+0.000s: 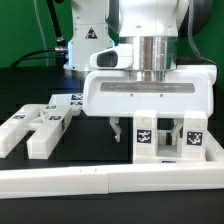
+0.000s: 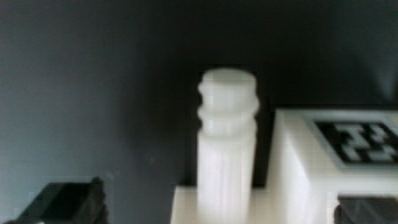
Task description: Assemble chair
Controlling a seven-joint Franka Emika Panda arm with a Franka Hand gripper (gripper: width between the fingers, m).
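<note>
Chair parts stand at the exterior view's right, just behind the front rail: a white upright piece with a black-and-white tag (image 1: 145, 134) and a second tagged piece (image 1: 193, 136) beside it. My gripper (image 1: 147, 128) hangs low over them, open, one dark finger (image 1: 118, 128) on either side of the first piece. In the wrist view a white post with a rounded, ribbed end (image 2: 226, 130) runs between the jaws of the gripper (image 2: 222, 208), next to a tagged white block (image 2: 349, 150). The jaws stand wide apart and grip nothing.
Several loose white chair parts (image 1: 32, 127) lie at the exterior view's left. Behind them lies the marker board (image 1: 76, 99). A long white border rail (image 1: 100, 181) runs along the front. The arm's base (image 1: 85, 40) stands at the back.
</note>
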